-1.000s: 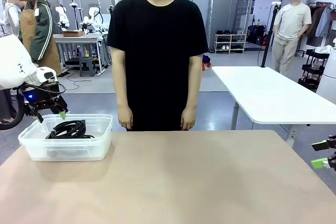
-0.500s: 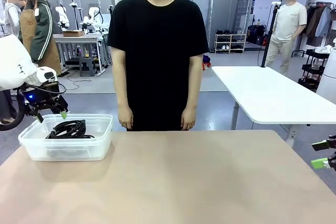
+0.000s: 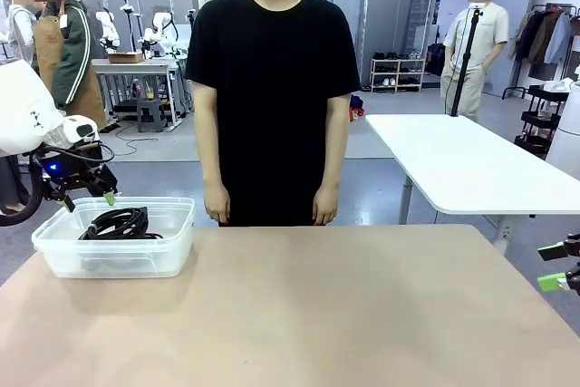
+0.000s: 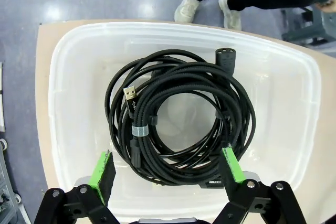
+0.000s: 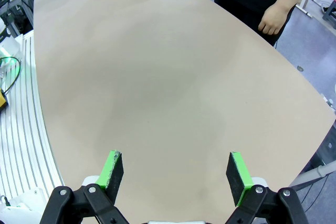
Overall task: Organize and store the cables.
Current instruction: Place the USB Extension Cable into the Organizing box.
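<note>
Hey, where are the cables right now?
The cables lie coiled inside the clear plastic bin at the table's left side in the front view, directly beneath the open left gripper.

Table [image 3: 344,314]: tan, matte top with rounded corners. Directly on it, at the robot's far left corner: one clear plastic bin [image 3: 54,256], rectangular, open-topped, standing upright and level.

front: across table [image 3: 299,314] | wrists: look down | shared: bin [image 3: 116,256]
</note>
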Robot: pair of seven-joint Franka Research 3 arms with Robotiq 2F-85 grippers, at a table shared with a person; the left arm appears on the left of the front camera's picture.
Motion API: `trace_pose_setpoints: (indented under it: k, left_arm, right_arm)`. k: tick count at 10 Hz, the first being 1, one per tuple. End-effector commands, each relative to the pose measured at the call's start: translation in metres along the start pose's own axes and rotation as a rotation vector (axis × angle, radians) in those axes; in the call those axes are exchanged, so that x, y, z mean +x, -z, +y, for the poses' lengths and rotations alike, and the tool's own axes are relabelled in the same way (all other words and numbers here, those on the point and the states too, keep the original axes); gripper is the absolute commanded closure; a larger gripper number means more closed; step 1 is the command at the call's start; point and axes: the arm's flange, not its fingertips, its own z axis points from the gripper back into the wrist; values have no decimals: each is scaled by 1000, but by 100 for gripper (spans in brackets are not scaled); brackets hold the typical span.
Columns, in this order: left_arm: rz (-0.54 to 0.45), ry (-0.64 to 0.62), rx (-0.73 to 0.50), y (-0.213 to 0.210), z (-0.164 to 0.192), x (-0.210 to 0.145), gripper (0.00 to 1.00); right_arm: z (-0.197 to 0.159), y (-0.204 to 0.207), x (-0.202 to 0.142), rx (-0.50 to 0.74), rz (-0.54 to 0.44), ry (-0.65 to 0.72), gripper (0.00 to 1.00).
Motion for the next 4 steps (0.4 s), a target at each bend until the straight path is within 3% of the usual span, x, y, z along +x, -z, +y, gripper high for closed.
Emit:
trace_pose_setpoints:
  k: [1, 4]
  left_arm:
    - [8, 4, 0, 0, 1, 3, 0]
    - [8, 4, 0, 0, 1, 3, 0]
  right_arm:
    - [-1, 0, 3, 1, -15, 20, 0]
    - [-1, 0, 3, 1, -15, 20, 0]
